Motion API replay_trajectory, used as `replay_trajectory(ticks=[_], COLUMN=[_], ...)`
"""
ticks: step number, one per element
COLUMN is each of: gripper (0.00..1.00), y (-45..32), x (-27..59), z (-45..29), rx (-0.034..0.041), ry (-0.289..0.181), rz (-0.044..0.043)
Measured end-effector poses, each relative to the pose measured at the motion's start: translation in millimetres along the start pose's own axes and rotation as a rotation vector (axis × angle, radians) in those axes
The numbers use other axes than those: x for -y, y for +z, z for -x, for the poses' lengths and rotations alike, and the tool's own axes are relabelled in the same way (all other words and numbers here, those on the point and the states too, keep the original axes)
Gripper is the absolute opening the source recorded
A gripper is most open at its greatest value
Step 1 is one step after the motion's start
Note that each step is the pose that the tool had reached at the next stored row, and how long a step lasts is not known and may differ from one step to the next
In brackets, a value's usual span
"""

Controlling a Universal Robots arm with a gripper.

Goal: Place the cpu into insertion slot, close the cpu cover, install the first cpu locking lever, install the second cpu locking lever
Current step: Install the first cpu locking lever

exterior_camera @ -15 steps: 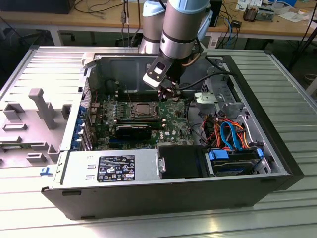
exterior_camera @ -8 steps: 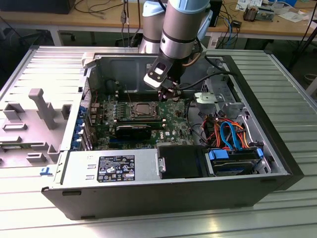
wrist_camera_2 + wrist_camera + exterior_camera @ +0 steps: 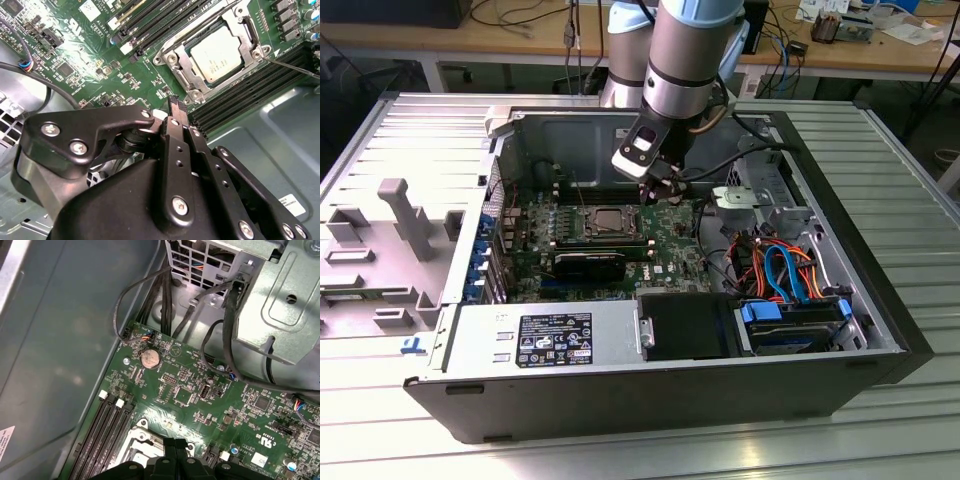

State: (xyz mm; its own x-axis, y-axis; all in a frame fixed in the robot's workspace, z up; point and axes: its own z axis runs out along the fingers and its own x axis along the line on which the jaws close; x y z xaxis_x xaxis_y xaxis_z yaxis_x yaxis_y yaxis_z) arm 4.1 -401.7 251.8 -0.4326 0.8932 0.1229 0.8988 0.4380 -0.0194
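The cpu [image 3: 217, 52] lies flat in the insertion slot [image 3: 172, 60], its dull silver top showing through the opening of the cpu cover [image 3: 240, 22], which lies down around it. A thin metal lever rod [image 3: 292, 68] sticks out from one corner of the socket over the memory slots. In the exterior view the cpu [image 3: 611, 217] sits mid-board, and my gripper [image 3: 658, 192] hangs just above the green motherboard [image 3: 670, 245], on the exterior view's right of the socket. In both wrist views the black fingertips [image 3: 175, 106] [image 3: 175, 444] are pressed together with nothing between them.
The board lies inside an open computer case [image 3: 880, 330]. Black memory slots [image 3: 155, 22] flank the socket. Loose black cables [image 3: 225, 325] run from a metal drive cage [image 3: 280, 295]. A power supply [image 3: 545, 335] and coloured cables [image 3: 780, 265] fill the case's front.
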Motion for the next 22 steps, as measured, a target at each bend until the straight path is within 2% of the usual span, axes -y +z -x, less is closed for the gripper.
replay_trajectory(ticks=[22], gripper=[0.11], y=[0.0], x=[0.0], z=[0.0], rx=[0.0014], ry=[-0.071], rz=[-0.0089])
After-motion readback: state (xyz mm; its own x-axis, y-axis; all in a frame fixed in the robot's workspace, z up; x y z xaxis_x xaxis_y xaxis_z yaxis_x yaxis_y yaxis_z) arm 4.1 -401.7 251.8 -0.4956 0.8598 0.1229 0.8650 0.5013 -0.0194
